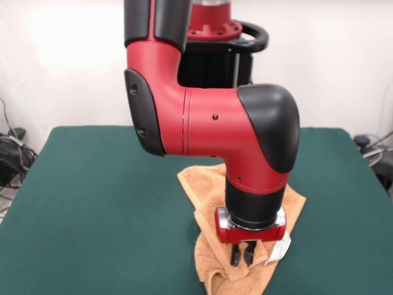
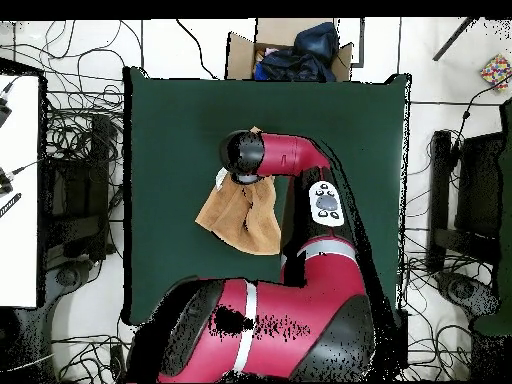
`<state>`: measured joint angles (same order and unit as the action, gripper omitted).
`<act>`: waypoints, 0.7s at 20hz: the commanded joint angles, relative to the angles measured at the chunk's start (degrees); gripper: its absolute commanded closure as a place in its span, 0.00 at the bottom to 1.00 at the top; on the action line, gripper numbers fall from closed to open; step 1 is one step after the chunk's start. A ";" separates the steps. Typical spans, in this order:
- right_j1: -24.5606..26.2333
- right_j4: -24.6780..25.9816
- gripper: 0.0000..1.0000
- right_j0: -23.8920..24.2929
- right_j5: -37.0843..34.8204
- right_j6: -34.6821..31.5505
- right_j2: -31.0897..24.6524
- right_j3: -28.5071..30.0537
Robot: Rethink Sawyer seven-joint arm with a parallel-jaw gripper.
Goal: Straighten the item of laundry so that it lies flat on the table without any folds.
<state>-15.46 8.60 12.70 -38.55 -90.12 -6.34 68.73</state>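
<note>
Towel: the tan towel (image 1: pixel 209 258) lies rumpled and folded on the green tabletop (image 1: pixel 98 209), bunched toward the front edge in the front view, with its lower end running out of the picture.
Tag: a small white care tag (image 1: pixel 279 249) sticks out at the towel's side, just beside the wrist.
Pincer: the pincer (image 1: pixel 243 254) hangs right over the towel, its two dark fingers (image 1: pixel 235 254) pointing down and close together with only a slim gap; whether they pinch any cloth, I cannot tell.
Arm: the red and black arm (image 2: pixel 290 155) reaches over the cloth and hides part of it from above.
Open room: wide bare green lies on both sides of the towel and behind it.
Edges: in the overhead view the towel sits well clear of the tabletop's side edges.
</note>
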 commanded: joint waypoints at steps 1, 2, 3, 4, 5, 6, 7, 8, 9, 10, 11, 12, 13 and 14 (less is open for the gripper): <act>3.13 1.35 1.00 0.87 3.11 -5.98 -0.31 0.09; 3.51 1.38 1.00 0.74 3.32 -6.20 -0.22 -0.23; 3.31 1.31 1.00 0.62 3.25 -6.35 -0.17 -0.23; 2.87 1.09 1.00 0.46 2.63 -6.47 -0.16 -0.32; 2.06 0.83 1.00 0.34 1.74 -6.44 -0.20 -0.26; 0.40 0.51 1.00 -0.01 0.14 -6.53 0.03 -0.23; -2.18 0.14 1.00 -0.46 -2.05 -6.50 0.33 0.04; -5.29 -0.31 1.00 -0.90 -4.25 -6.47 0.58 0.77; -7.90 -0.81 1.00 -1.14 -6.18 -6.39 0.68 1.13; -10.19 -1.30 1.00 -1.31 -7.64 -6.37 0.63 1.44; -12.07 -2.26 1.00 -1.03 -8.78 -6.50 0.05 2.06; -13.67 -2.80 1.00 -1.05 -10.73 -6.34 -0.20 2.07; -15.12 -3.48 1.00 -0.96 -12.62 -6.45 -0.48 2.07; -16.61 -3.83 1.00 -0.89 -13.73 -6.30 -0.76 2.05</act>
<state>-21.18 8.41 12.04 -42.94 -90.12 -6.29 69.49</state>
